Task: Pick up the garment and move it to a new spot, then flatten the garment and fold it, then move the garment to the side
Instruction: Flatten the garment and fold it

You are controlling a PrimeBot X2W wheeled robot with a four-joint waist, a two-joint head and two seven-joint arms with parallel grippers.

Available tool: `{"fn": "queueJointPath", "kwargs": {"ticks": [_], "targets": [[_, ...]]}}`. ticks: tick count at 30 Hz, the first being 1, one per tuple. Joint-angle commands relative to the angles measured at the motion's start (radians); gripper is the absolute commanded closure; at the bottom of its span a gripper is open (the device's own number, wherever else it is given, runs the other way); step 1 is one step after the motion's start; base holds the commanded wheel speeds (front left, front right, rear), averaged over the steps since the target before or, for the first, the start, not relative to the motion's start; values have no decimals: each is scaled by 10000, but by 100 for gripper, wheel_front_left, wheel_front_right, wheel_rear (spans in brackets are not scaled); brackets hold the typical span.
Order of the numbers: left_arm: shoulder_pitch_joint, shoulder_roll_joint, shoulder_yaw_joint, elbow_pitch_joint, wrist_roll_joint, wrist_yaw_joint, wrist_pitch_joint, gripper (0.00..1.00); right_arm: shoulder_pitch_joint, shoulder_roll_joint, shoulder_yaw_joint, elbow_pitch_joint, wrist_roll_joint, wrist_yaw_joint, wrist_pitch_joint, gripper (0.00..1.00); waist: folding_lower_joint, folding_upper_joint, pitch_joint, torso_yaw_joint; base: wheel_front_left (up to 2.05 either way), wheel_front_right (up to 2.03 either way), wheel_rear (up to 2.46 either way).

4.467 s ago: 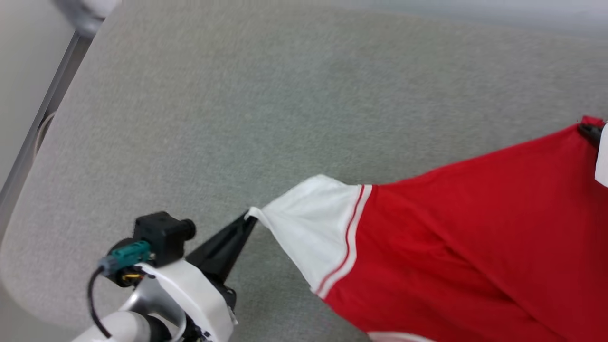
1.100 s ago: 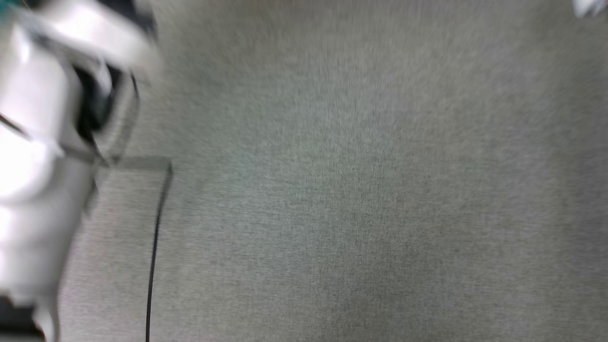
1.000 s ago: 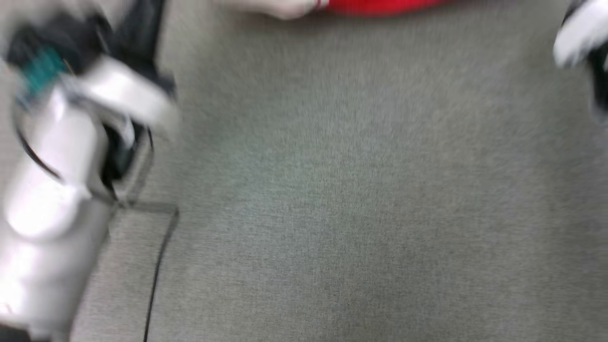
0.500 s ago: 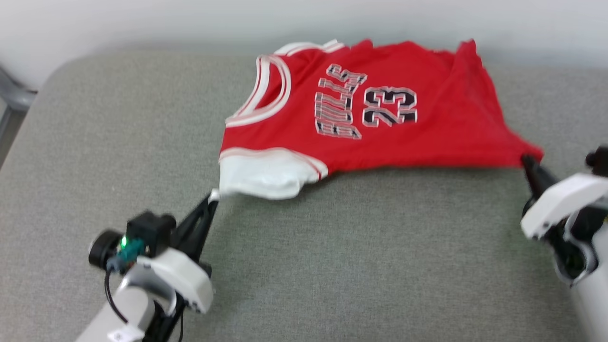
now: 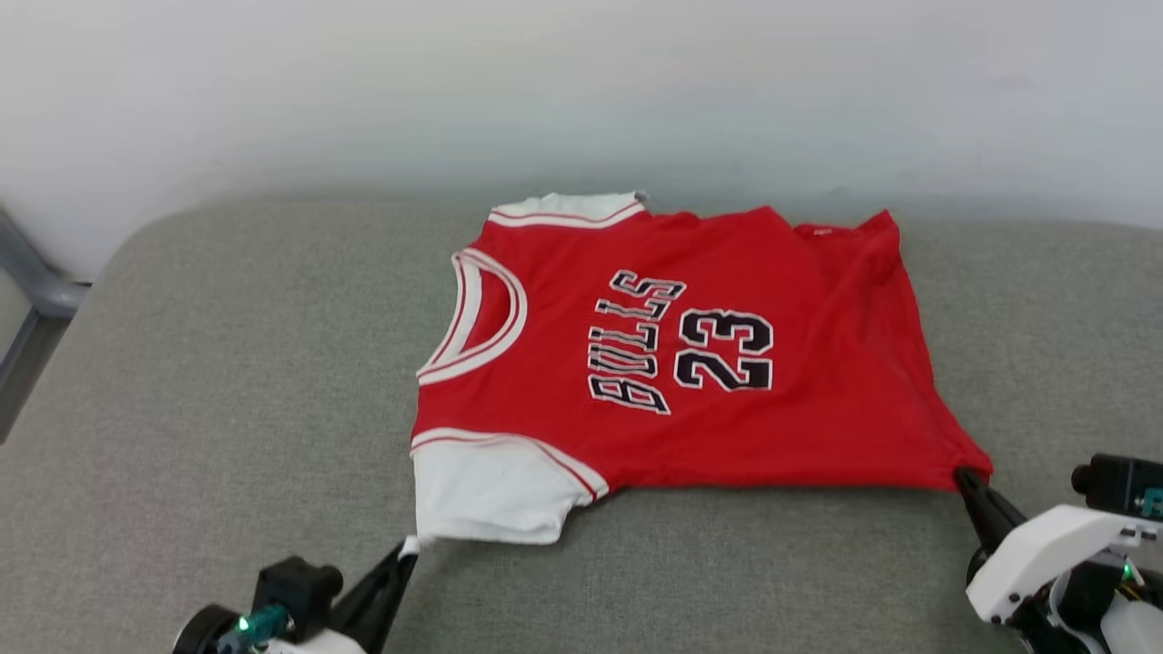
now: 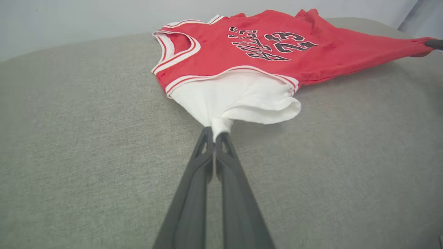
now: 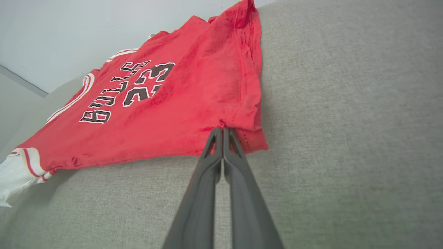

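The garment (image 5: 690,354), a red jersey with white sleeves and black "BULLS 23" lettering, lies spread face up on the grey cushion (image 5: 227,363), collar to the left. My left gripper (image 5: 409,548) is shut on the tip of the near white sleeve (image 6: 238,100), and its closed fingertips (image 6: 215,133) pinch that cloth. My right gripper (image 5: 961,474) is shut on the near hem corner of the garment (image 7: 173,93), with its fingertips (image 7: 223,130) closed on the red fabric. The far sleeve peeks out at the back edge.
A pale wall (image 5: 581,82) rises right behind the cushion's far edge. A grey metal frame (image 5: 27,300) stands off the cushion's left end. Bare cushion surface stretches in front of the garment and to both sides.
The head camera has swung up from the cushion's near part to the whole garment. The garment, held stretched at sleeve and hem corner, now lies spread flat; both grippers sit lower in view.
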State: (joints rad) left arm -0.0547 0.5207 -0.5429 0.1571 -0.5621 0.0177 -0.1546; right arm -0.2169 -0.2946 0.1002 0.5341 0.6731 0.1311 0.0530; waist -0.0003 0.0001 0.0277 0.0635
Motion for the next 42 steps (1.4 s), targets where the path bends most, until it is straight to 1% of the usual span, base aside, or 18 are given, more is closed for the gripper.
{"fn": "queueJointPath", "kwargs": {"ticks": [1, 4, 8, 9, 10, 13, 19, 23, 26, 31, 32, 36, 38, 42], "targets": [[319, 85, -57, -180, -91, 4, 102, 100, 353, -6, -38, -192, -104, -8, -6, 100, 3, -1, -303, -138, 0, 0, 0], [864, 318, -178, -609, -233, -14, 365, 100, 900, -6, -168, -641, -124, -8, 55, 100, 3, -1, -424, -212, 0, 0, 0], [1608, 638, -248, -1309, -484, 60, 679, 100, 1674, -172, -414, -1292, -225, -8, 282, 100, 3, -1, -490, -259, 0, 0, 0], [1789, 709, -294, -1519, -576, 8, 762, 100, 1885, -201, -497, -1462, -203, -8, 370, 100, 3, -1, -494, -257, 0, 0, 0], [2094, 842, -441, -1890, -807, -182, 997, 100, 2301, -256, -684, -1842, -129, -8, 556, 100, 3, -1, -494, -232, 0, 0, 0], [2560, 921, -430, -2354, -1215, -152, 1201, 100, 2959, -343, -1007, -2404, -88, -8, 959, 100, 3, -1, -482, -188, 0, 0, 0], [3341, 1199, -307, -3118, -1535, 46, 1137, 100, 4235, -248, -1752, -3564, -13, -10, 1946, 100, 3, -1, -461, -125, 0, 0, 0], [3202, 1269, -61, -3397, -1399, 165, 794, 100, 4624, -64, -2132, -4254, -4, -10, 2314, 100, 3, -1, -433, -91, 0, 0, 0], [2487, 1121, 223, -3492, -985, 217, 205, 100, 4455, 158, -2388, -4943, -107, -8, 2545, 100, 3, -1, -371, -76, 0, 0, 0], [1594, 1033, 286, -3295, -716, 31, 124, 100, 4034, 237, -2547, -5469, -342, -8, 2923, 100, 3, -1, -117, -135, 0, 0, 0], [1594, 1033, 286, -3295, -716, 31, 124, 100, 4034, 237, -2547, -5469, -342, -8, 2923, 100, 3, -1, -117, -135, 0, 0, 0], [752, 994, 365, -3092, -661, -155, 274, 100, 3356, 258, -2505, -5588, -554, -8, 3328, 100, 3, -1, 345, -257, 0, 0, 0], [330, 1021, 406, -2930, -613, -240, 386, 100, 2950, 126, -2361, -5524, -727, -8, 3503, 100, 3, -1, 606, -319, 0, 0, 0], [-532, 1006, 531, -2561, -582, -417, 533, 100, 2011, 160, -2202, -5273, -797, -8, 3799, 100, 3, -1, 1148, -419, 0, 0, 0]]}}
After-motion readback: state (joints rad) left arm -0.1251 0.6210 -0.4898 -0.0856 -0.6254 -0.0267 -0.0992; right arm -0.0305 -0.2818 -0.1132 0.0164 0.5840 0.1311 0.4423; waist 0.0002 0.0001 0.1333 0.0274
